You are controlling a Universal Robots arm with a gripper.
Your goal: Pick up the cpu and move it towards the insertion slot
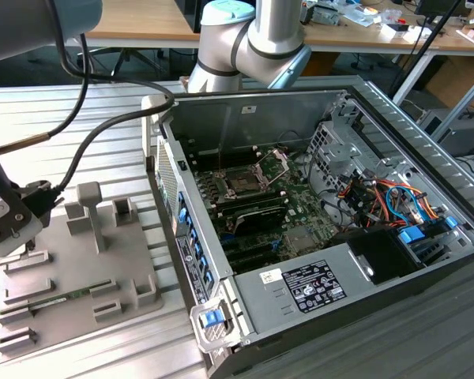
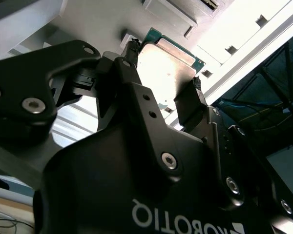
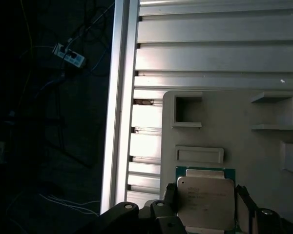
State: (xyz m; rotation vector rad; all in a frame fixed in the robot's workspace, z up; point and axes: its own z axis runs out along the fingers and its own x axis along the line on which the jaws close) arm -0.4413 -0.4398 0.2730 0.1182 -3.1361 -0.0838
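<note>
The cpu (image 3: 205,202), a pale silver square on a green rim, lies between my gripper's (image 3: 205,195) two black fingers, which press its opposite edges. In the second wrist view the cpu (image 2: 166,66) is flanked by the fingertips (image 2: 131,52), just over the grey holder tray. Whether it is lifted clear of the tray I cannot tell. In the exterior view my gripper (image 1: 1,229) hangs over the tray's (image 1: 79,268) end at the exterior view's left. The insertion slot (image 1: 243,183) sits on the motherboard inside the open computer case, its metal plate (image 1: 273,162) hinged up, far from the gripper.
The grey tray carries upright posts (image 1: 89,207) and a green memory stick (image 1: 63,298). The case wall (image 1: 182,229) stands between tray and motherboard. Cables (image 1: 379,197) and a power supply (image 1: 304,284) fill the case's other end. The slotted table's edge (image 3: 119,122) runs close to the tray.
</note>
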